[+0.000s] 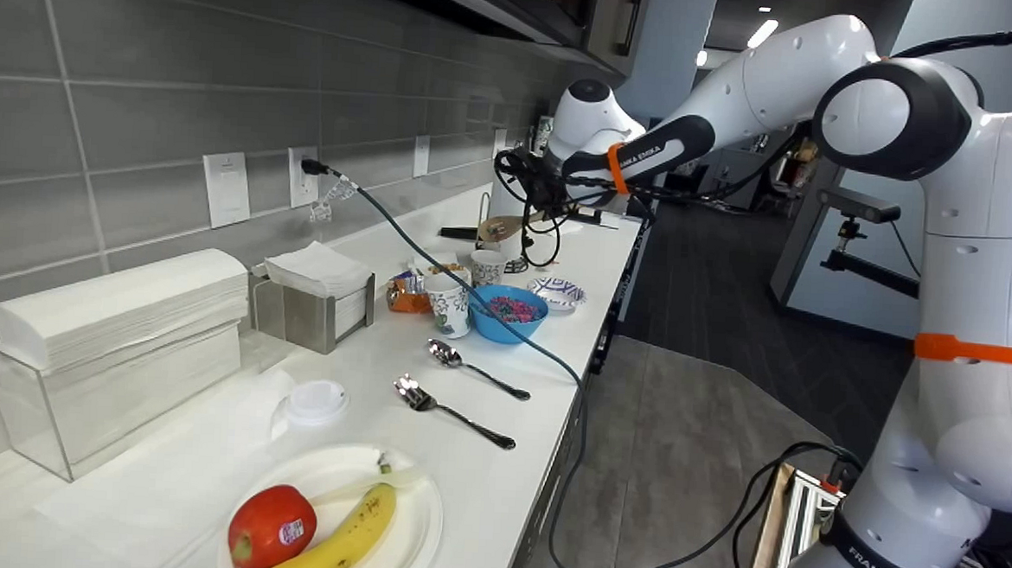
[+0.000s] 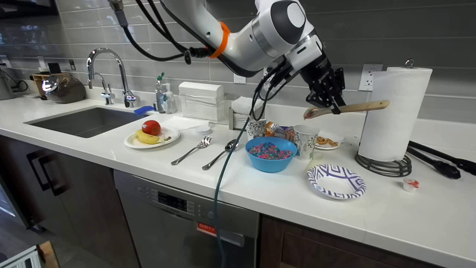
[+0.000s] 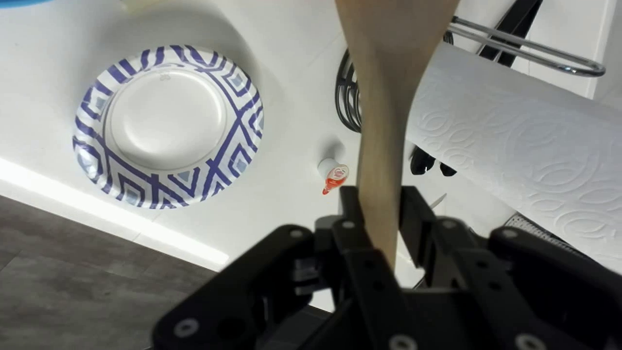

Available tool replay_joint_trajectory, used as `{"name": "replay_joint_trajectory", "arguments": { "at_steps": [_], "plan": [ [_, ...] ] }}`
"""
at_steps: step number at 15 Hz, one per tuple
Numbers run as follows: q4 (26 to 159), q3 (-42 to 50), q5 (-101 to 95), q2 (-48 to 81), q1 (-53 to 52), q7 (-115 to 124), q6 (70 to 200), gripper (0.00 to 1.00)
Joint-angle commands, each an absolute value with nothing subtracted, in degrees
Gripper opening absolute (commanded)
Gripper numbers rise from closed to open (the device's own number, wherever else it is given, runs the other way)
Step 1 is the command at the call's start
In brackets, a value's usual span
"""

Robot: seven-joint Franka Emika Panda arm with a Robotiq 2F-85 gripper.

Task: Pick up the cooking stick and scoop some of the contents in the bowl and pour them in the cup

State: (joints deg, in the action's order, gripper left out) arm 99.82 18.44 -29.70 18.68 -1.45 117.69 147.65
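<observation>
Wooden, the cooking stick (image 2: 361, 107) sits pinched in the end effector (image 2: 336, 108), scoop end toward nine o'clock in an exterior view; the blue bowl (image 2: 270, 165) lies toward eight o'clock.

Blue bowl (image 2: 270, 165); tan cooking stick (image 3: 383, 116); black gripper (image 3: 380, 206); white cups (image 2: 305, 145), swirls perhaps grey.

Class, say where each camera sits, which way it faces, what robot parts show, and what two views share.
Exterior view: near the fruit plate, facing along the counter; arm and base show.
Exterior view: before the counter, facing the tiled wall; outer arm and gripper show.
Wrist view: behind the fingers, looking down at a patterned dish; fingers show, holding the cooking stick.
Both exterior views share the blue bowl.
</observation>
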Motion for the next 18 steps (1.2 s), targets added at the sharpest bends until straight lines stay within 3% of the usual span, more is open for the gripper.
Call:
{"name": "replay_joint_trajectory", "arguments": {
  "at_steps": [1, 18],
  "plan": [
    [101.6, 20.4, -36.3, 18.1, -2.8, 123.5, 150.2, 0.06],
    [107.0, 23.5, -67.7, 13.5, -5.7, 146.1, 157.5, 0.06]
  ]
}}
